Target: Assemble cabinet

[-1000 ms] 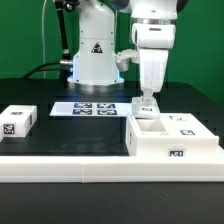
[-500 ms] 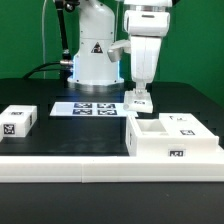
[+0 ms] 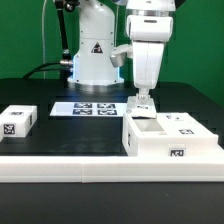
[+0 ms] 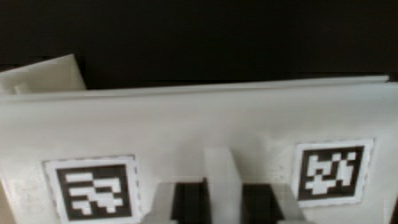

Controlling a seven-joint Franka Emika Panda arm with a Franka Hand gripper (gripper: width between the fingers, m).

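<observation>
The cabinet [image 3: 172,140] is the big white box with open compartments and square tags, at the exterior view's right. My gripper [image 3: 145,103] points straight down at its back left corner. In the wrist view a separate white piece fills the lower part of the picture, with two tags [image 4: 93,185] on its white face. My gripper [image 4: 222,203] has its two dark fingers [image 4: 191,203] on either side of a thin white wall of this piece, shut on it.
A small white tagged block [image 3: 18,121] lies at the exterior view's left. The marker board [image 3: 90,108] lies flat in front of the robot base [image 3: 95,55]. A white ledge [image 3: 60,165] runs along the table's front edge.
The gripper has shifted toward the exterior view's left and the cabinet's left edge has slid a little the same way. The small block has not moved.
</observation>
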